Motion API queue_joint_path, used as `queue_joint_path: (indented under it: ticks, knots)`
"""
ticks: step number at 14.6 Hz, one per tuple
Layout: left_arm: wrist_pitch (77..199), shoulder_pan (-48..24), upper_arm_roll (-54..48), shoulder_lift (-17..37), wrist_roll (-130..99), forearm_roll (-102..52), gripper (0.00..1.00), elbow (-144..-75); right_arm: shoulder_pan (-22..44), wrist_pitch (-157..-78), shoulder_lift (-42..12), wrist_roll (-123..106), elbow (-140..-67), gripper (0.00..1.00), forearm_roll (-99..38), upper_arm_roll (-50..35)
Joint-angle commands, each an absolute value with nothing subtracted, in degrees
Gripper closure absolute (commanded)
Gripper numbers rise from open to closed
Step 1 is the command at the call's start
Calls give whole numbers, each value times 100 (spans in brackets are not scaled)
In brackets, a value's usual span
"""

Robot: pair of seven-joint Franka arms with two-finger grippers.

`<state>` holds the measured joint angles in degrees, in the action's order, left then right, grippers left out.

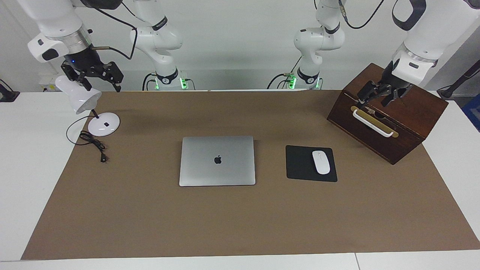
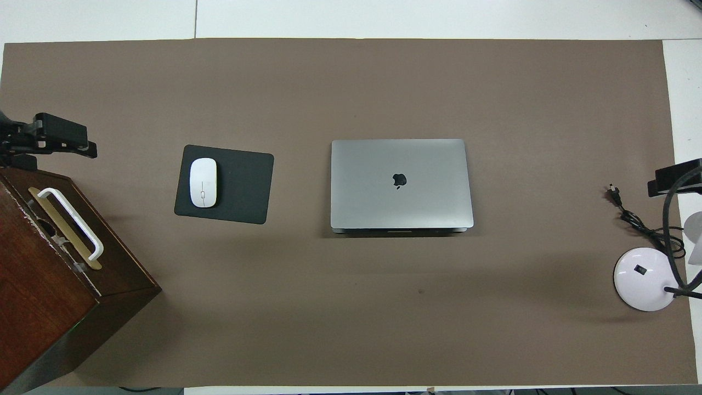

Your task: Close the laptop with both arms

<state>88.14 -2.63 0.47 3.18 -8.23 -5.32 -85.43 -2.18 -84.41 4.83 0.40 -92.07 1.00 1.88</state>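
Note:
The silver-grey laptop (image 1: 217,160) (image 2: 400,184) lies flat in the middle of the brown mat, lid down with the dark apple logo facing up. My left gripper (image 1: 376,98) (image 2: 52,144) hangs open over the wooden box, at the left arm's end of the table, holding nothing. My right gripper (image 1: 99,79) (image 2: 672,178) hangs open above the desk lamp at the right arm's end, also with nothing in it. Both grippers are well apart from the laptop.
A black mouse pad (image 1: 300,164) with a white mouse (image 1: 321,162) lies beside the laptop toward the left arm's end. The dark wooden box (image 1: 407,125) has a white handle. A white desk lamp (image 1: 102,125) and its black cable (image 1: 93,144) sit toward the right arm's end.

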Motion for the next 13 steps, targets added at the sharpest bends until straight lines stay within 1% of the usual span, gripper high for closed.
queue_joint_path:
  ticks: [1,8,10,13]
  knots:
    - [8912,-325,62,308,-765,-46,0,-8604,-299,-8596,659,-114,-9431,0,114,132]
    - [9035,-369,62,237,-229,0,0,-8806,-308,-8631,694,-123,-9501,0,114,132]
    - [9052,-369,62,106,-237,0,0,-9078,-308,-8640,694,-114,-9501,0,114,132]
    - [8982,-369,62,97,-229,0,0,-9053,-299,-8640,703,-114,-9501,0,114,132]
